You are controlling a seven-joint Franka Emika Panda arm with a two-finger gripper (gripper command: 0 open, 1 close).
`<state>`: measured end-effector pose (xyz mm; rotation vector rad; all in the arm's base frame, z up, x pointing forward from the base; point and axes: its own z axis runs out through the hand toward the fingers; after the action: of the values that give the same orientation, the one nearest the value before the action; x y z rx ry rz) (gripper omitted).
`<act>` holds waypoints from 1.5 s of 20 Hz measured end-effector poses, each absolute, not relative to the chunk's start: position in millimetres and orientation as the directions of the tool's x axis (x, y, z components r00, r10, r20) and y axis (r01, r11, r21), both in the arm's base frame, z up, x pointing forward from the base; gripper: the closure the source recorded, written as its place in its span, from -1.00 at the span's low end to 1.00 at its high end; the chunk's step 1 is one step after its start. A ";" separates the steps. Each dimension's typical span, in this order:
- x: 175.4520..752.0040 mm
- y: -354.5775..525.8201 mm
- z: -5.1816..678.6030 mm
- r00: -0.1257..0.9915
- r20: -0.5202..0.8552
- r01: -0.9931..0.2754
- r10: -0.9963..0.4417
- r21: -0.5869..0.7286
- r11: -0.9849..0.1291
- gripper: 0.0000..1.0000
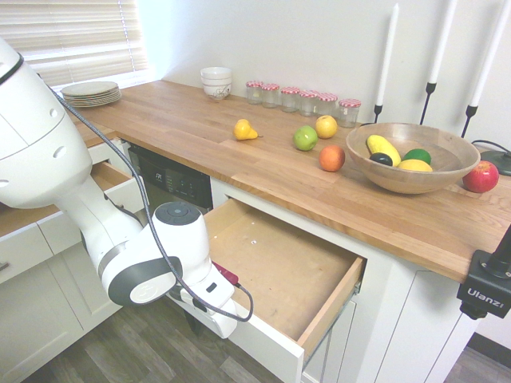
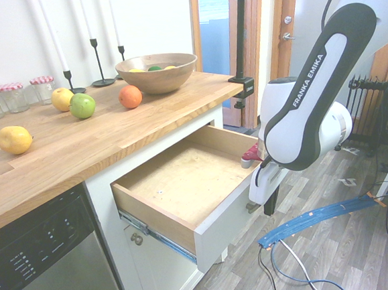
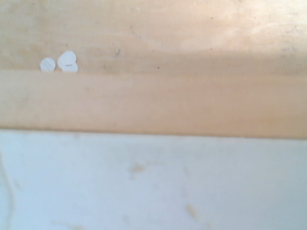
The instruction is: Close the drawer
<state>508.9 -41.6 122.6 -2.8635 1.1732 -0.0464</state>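
Wooden countertop (image 1: 279, 167) | bowls (image 1: 215, 82), plates (image 1: 91, 92), jars (image 1: 291, 100), fruit (image 1: 305, 138), fruit bowl (image 1: 413, 158), apparently candlesticks (image 1: 378, 110)

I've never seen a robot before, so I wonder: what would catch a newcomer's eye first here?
Probably the big white robot arm, its lower end down at the front of a drawer that stands wide open beneath the wooden counter. Next, perhaps, the colourful fruit on the counter, some of it in a wide wooden bowl, with tall white candles rising behind.
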 end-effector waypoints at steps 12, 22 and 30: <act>537.8 -41.5 141.1 0.713 0.064 -0.691 -0.698 -0.098 -0.716 1.00; 602.8 -51.0 154.7 0.714 0.064 -0.690 -0.697 -0.105 -0.716 1.00; 647.2 -53.4 151.4 0.713 0.068 -0.690 -0.698 -0.106 -0.716 1.00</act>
<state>647.2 -53.4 151.4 -2.8396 1.1517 -0.1587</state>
